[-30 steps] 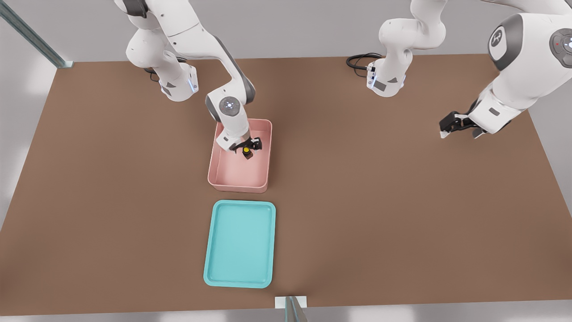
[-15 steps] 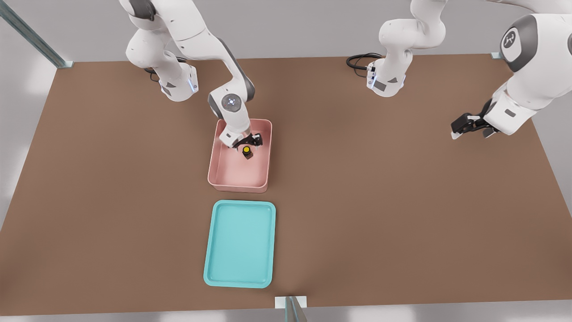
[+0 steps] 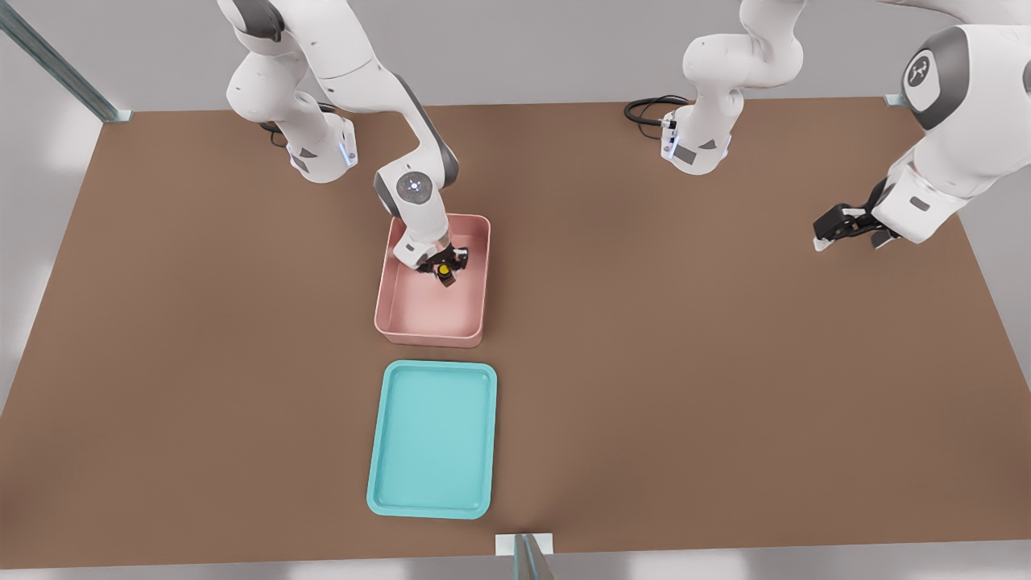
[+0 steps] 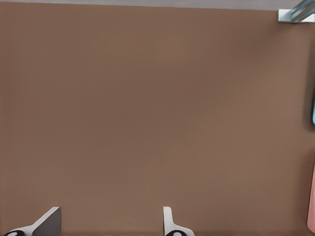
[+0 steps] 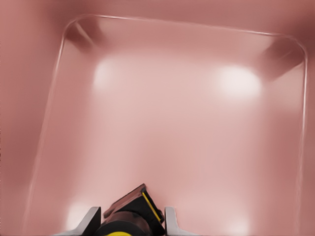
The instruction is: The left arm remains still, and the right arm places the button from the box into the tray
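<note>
The pale pink box (image 3: 428,332) sits mid-table, with the teal tray (image 3: 433,451) just in front of it, nearer the camera. The button (image 3: 445,275), a dark block with a yellow cap, rests on the box floor near its middle. My gripper (image 3: 442,267) reaches down inside the box and is open, one finger on each side of the button. In the right wrist view the button (image 5: 134,210) lies between the fingertips (image 5: 91,220) with narrow gaps, over the pink box floor (image 5: 172,123). The tray holds nothing.
The brown table (image 3: 685,362) stretches wide around both containers. The box's raised walls (image 5: 58,98) surround the gripper closely. The parked arm hangs over the table's edge on the front view's right. A metal post (image 3: 527,556) stands at the table's front edge.
The gripper rose slightly off the button, then came down again so its fingers now straddle it. The parked arm shifted a little toward the front view's right early on.
</note>
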`<state>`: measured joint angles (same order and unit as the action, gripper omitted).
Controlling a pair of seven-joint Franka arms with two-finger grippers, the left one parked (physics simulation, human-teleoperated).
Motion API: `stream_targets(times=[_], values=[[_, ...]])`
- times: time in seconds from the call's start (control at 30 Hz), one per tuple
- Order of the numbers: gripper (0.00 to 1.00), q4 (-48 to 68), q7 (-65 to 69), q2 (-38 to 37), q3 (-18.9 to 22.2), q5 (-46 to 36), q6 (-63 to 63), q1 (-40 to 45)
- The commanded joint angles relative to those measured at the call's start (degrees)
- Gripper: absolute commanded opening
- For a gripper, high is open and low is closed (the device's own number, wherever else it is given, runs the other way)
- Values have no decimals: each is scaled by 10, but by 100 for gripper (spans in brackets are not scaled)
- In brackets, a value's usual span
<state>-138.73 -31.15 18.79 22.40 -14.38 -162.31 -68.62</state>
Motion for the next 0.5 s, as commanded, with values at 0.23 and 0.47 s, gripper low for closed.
stream_targets(times=[0.23,0.47], values=[[49,63,25,-17,5,-1,92,9],[49,219,116,-2,21,0,195,93]])
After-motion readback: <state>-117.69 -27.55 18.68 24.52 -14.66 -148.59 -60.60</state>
